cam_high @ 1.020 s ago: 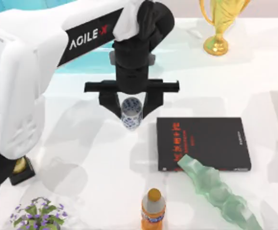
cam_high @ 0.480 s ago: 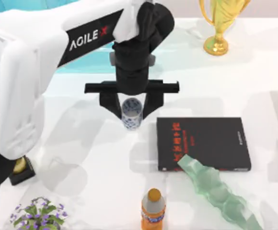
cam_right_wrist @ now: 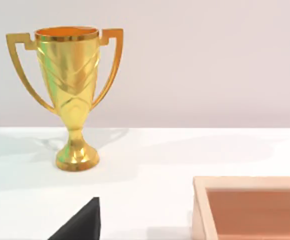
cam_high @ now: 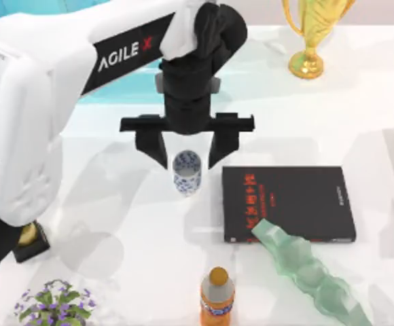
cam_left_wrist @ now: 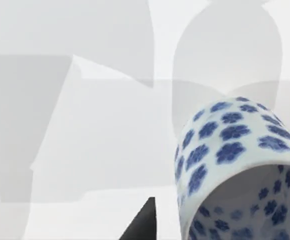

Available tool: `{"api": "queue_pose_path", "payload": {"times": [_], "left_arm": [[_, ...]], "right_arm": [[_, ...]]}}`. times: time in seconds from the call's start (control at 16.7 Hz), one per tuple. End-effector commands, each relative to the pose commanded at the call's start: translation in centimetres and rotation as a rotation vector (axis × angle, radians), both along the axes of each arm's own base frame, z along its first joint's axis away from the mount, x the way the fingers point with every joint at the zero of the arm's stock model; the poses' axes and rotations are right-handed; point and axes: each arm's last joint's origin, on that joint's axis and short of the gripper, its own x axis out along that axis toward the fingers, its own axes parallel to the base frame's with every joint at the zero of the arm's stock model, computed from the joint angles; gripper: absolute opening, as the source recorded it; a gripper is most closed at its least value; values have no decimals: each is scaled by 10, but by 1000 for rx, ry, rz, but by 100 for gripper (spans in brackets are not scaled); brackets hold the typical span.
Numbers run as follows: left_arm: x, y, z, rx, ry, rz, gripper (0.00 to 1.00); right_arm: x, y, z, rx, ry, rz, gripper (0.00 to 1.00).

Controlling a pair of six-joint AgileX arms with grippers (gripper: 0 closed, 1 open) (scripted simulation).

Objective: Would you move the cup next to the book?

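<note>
Change: left gripper (cam_high: 187, 153) jaws, closed on the cup half a second ago, now spread apart.
Cup: small white blue-flowered cylindrical cup (cam_high: 186, 172) upright on white table (cam_high: 115, 204), just left of flat black red-lettered book (cam_high: 287, 204), not touching.
Meaning: placement looks done; retreat remains.

The cup (cam_high: 187, 173) stands just left of the book (cam_high: 289, 204).

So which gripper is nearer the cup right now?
The left. The left gripper hangs directly over the cup, fingers spread either side of it. The right gripper is out of the top view, well away.
</note>
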Motion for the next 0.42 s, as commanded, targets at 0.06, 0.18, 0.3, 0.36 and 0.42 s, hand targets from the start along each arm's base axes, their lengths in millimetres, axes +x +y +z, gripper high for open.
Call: {"api": "queue_pose_path", "payload": {"times": [0.06,0.18,0.3,0.36,0.42], "left_arm": [[0,0,0,0,0,0,98],[0,0,0,0,0,0,100],[0,0,0,0,0,0,100],[0,0,0,0,0,0,100],[0,0,0,0,0,0,100]], "right_arm": [[0,0,0,0,0,0,100],[0,0,0,0,0,0,100],[0,0,0,0,0,0,100],[0,0,0,0,0,0,100],[0,0,0,0,0,0,100]]}}
